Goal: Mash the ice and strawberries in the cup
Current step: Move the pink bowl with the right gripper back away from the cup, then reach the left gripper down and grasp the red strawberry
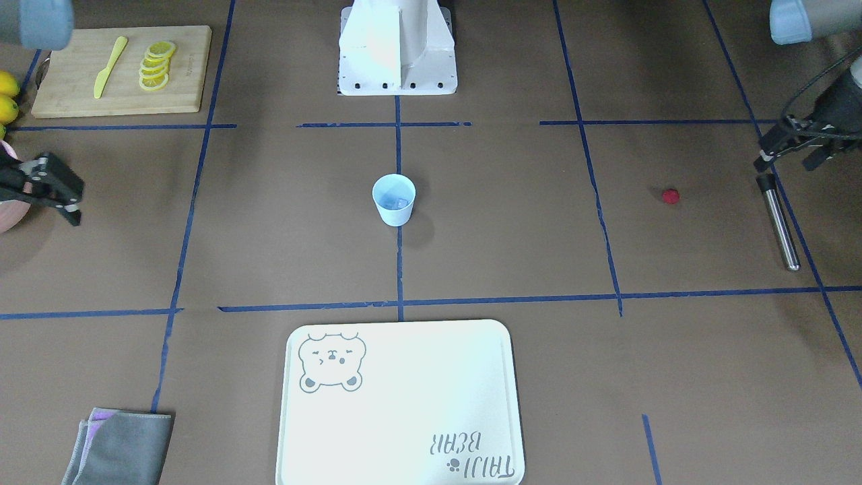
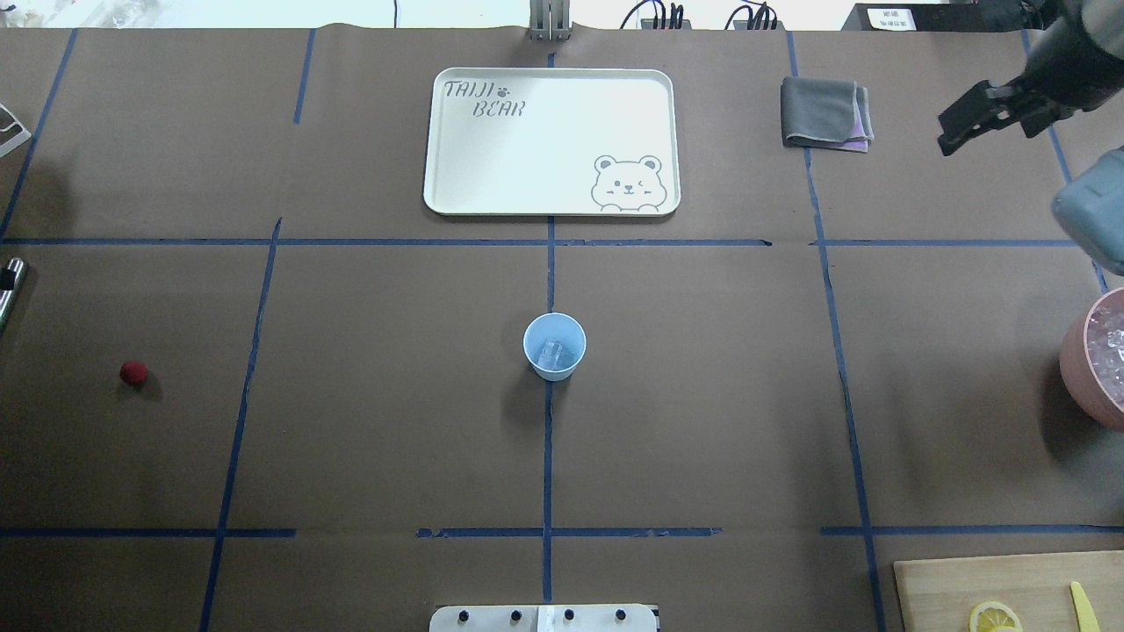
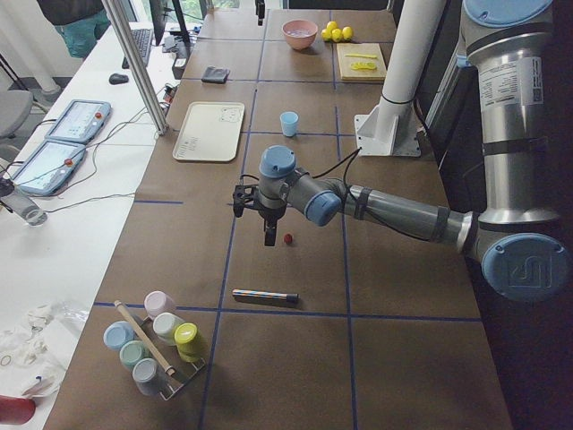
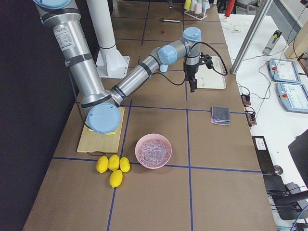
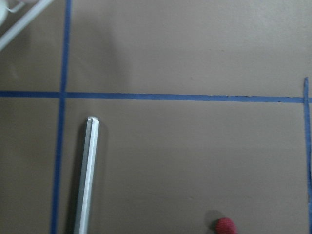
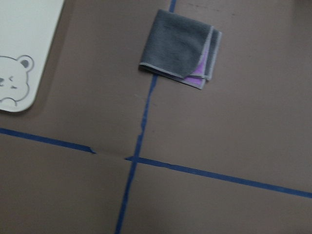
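Left tool (image 1: 788, 163) hangs over the desk (image 1: 512, 236). From the front camera its jaws look spread apart with nothing between them. A metal rod (image 1: 778, 222) lies flat on the desk right below it, one end almost underneath the tool. The strawberry (image 1: 670, 196) sits on the desk near that tool, on the side facing the cup (image 1: 394, 199), and clear of the rod. The left wrist camera catches both: rod on one side, berry down in the bottom corner, not touching.

The cup stands upright well apart from both tools, roughly between them. The ice (image 2: 553, 353) is already inside, a pale cube at the bottom.

Right tool (image 1: 76, 201) is up off the desk too, jaws looking parted and gripping nothing. A pink bowl (image 2: 1089, 369) loaded with ice cubes sits near it, on the side toward the robot's base. A folded grey cloth (image 6: 180, 46) with a purple layer peeking out lies on the desk near this tool, on its cup-ward side. The white bear tray (image 2: 551, 140) is just past the cloth in the same direction. Further back from the right tool, toward the robot's base, there's a cutting board (image 1: 121, 71) with a row of lemon slices (image 1: 156, 65) and a yellow knife (image 1: 110, 66) on it.
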Robot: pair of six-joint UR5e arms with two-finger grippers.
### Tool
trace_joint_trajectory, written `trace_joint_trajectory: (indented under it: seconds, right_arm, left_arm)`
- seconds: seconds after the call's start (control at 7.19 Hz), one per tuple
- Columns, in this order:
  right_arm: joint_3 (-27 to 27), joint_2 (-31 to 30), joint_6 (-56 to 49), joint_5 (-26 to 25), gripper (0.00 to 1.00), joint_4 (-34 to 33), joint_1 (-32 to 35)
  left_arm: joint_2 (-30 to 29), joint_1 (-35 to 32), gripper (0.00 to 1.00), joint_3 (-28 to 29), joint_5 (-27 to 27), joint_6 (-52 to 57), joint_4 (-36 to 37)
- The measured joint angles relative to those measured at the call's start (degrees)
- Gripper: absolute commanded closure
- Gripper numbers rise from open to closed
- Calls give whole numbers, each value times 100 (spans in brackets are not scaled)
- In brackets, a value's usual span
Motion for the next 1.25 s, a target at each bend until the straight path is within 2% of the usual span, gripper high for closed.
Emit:
trace_joint_trajectory:
  seconds: [0.28,0.56,0.97,1.25]
  right_arm:
    - [-61,-518,-825,337,0,-1,612]
    - [-76,-824,-1189,402,0,5,818]
    - [-87,-933,-1298,400,0,0,862]
    - [-88,-942,-1287,399,0,-1,865]
  left_arm:
    - [106,1047,0,46,878,-1235,-677]
    - [112,1893,1,357,1713,-2110,-1317]
    - [-135,2226,2,931,2012,-2392,-1734]
    - [-170,2346,9,1003,2021,-2437,-1748]
